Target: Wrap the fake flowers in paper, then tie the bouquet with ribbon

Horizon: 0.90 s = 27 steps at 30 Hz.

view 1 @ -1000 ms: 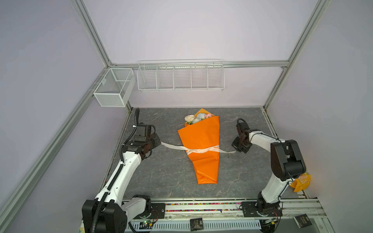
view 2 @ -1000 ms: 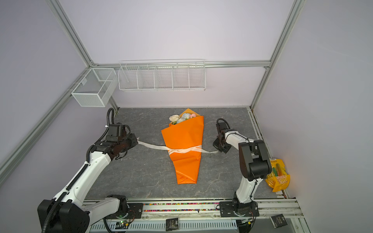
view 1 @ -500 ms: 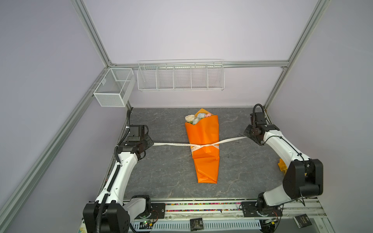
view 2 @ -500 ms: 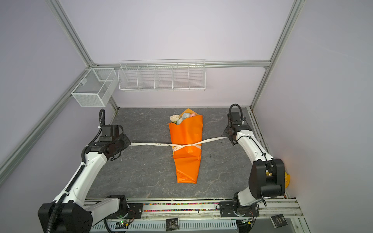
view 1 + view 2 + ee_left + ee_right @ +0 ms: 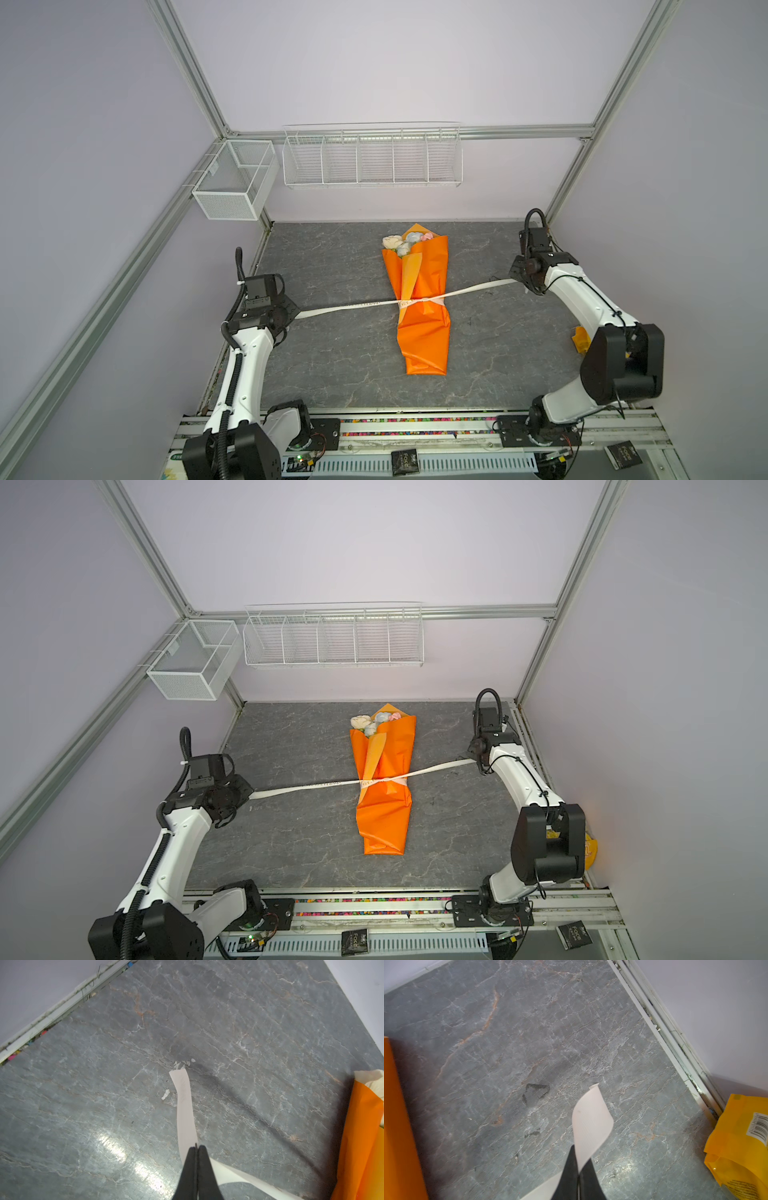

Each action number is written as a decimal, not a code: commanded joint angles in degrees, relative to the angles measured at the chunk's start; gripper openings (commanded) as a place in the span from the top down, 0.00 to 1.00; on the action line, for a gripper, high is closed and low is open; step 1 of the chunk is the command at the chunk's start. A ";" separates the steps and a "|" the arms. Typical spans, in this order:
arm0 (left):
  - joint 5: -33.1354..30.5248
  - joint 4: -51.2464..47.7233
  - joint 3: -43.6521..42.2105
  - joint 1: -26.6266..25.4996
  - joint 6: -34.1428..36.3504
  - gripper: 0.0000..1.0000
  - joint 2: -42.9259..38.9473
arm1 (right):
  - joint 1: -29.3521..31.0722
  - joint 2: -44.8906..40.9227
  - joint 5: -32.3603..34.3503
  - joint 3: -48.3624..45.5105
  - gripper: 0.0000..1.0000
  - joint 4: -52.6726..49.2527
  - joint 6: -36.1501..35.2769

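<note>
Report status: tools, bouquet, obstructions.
Both shut: left tool on ribbon, right tool on its other end. Ribbon taut, crossed over orange wrap around bouquet. Off the mat, yellow pouch, out of the way.

One bouquet (image 5: 405, 243), one ribbon (image 5: 345, 306), two baskets (image 5: 232, 195) (image 5: 372, 166)

Bright even light, glare on tabletop (image 5: 113, 1146)

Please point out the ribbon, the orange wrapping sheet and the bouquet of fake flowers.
ribbon (image 5: 345, 308): in a top view, stretch left of the sheet.
orange wrapping sheet (image 5: 384, 825): in a top view, its lower half.
bouquet of fake flowers (image 5: 392, 242): in a top view, cream flower head.
</note>
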 commanded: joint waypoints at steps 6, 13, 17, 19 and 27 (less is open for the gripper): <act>1.06 0.98 0.59 4.87 1.83 1.00 1.77 | -2.99 1.66 2.70 1.59 0.93 -1.09 -3.13; -0.47 1.20 1.36 10.14 3.13 1.00 4.35 | -4.41 1.94 5.43 1.85 0.93 -0.55 -5.44; -2.41 1.48 0.90 12.25 3.71 1.00 6.09 | -5.55 1.13 11.22 1.18 0.93 0.06 -6.25; -1.45 2.19 -0.01 15.24 3.52 1.00 7.20 | -6.54 1.09 13.49 0.95 0.93 0.22 -6.33; 1.91 4.42 -0.96 21.43 2.53 1.00 12.23 | -12.39 3.50 14.92 -0.43 0.94 1.80 -6.17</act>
